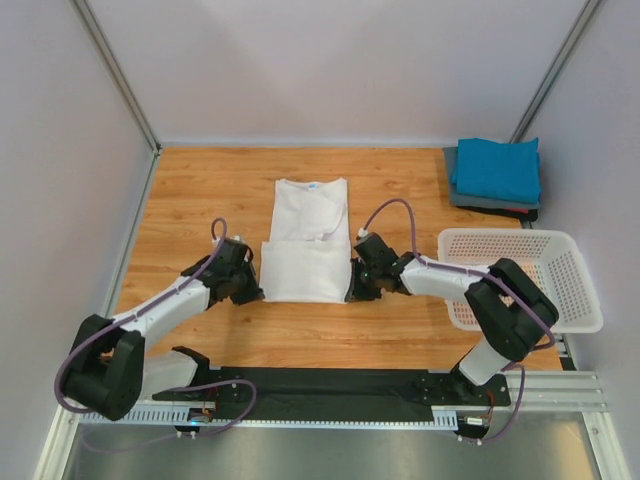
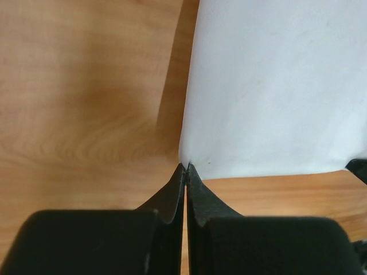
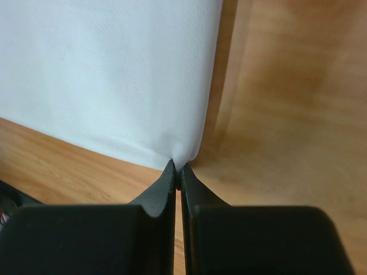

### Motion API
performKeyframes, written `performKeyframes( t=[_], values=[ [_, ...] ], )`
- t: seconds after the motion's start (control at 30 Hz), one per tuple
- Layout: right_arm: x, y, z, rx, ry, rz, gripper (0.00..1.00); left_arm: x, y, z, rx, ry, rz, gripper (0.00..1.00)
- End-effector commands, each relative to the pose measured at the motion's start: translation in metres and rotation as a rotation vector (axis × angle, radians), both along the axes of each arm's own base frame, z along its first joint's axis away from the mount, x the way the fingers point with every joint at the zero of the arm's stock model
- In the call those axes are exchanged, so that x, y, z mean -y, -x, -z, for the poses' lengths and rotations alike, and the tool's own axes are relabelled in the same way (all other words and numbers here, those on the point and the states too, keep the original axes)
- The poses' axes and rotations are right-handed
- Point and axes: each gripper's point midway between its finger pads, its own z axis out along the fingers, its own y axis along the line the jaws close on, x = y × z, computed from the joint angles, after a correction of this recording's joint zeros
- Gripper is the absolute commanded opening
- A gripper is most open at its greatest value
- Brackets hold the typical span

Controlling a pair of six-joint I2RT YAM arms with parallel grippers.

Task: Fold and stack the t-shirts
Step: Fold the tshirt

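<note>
The plain white cloth t-shirt [image 1: 310, 235] is pinched at its near corners by the left gripper [image 2: 184, 168] and right gripper [image 3: 177, 170]. Both should be raised evenly.

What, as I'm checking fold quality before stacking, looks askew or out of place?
Nothing spilled or damaged. On the white t-shirt, the near folded section juts slightly wider toward the left arm than the far section.

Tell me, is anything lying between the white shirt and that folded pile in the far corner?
Nothing visible: bare table lies between the white t-shirt and the folded pile; the basket sits nearer, off that line.
</note>
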Motion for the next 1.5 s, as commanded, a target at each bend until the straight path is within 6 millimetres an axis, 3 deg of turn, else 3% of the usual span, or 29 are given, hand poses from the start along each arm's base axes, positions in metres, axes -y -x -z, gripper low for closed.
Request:
performKeyframes(
  t=[0.0, 0.2, 0.33, 0.43, 0.53, 0.6, 0.77, 0.87, 1.1, 1.17, 1.47],
  values=[
    [0.018, 0.055, 0.015, -0.099, 0.092, -0.037, 0.01, -0.014, 0.05, 0.01, -0.103, -0.058, -0.011, 0.0],
    [0.023, 0.12, 0.01, -0.135, 0.089, -0.061, 0.0, -0.02, 0.105, -0.011, -0.054, -0.083, 0.021, 0.0],
    [0.028, 0.146, -0.009, -0.119, 0.045, -0.054, 0.0, -0.025, 0.135, -0.02, -0.063, -0.056, 0.012, 0.0],
    [0.033, 0.161, -0.019, -0.11, 0.036, -0.05, 0.0, -0.026, 0.142, -0.025, -0.059, -0.042, 0.016, 0.0],
    [0.036, 0.164, -0.029, -0.112, 0.01, -0.024, 0.0, -0.025, 0.138, -0.036, -0.041, -0.055, 0.028, 0.0],
    [0.043, 0.157, -0.039, -0.07, 0.025, 0.012, 0.01, -0.02, 0.127, -0.057, -0.002, -0.058, 0.042, 0.0],
    [0.045, 0.123, -0.093, 0.097, 0.008, 0.111, 0.0, -0.023, 0.093, -0.111, 0.143, -0.132, 0.022, 0.0],
    [0.054, 0.102, -0.113, 0.178, 0.04, 0.166, 0.0, -0.019, 0.08, -0.127, 0.18, -0.171, 0.036, 0.0],
    [0.066, 0.062, -0.141, 0.291, 0.133, 0.228, 0.0, -0.005, 0.045, -0.145, 0.246, -0.218, 0.058, 0.0],
    [0.072, 0.05, -0.141, 0.286, 0.147, 0.26, 0.0, -0.003, 0.033, -0.146, 0.246, -0.214, 0.052, 0.0],
    [0.063, 0.004, -0.145, 0.27, 0.078, 0.247, 0.0, 0.008, -0.007, -0.15, 0.264, -0.21, 0.043, 0.0]
  ],
)
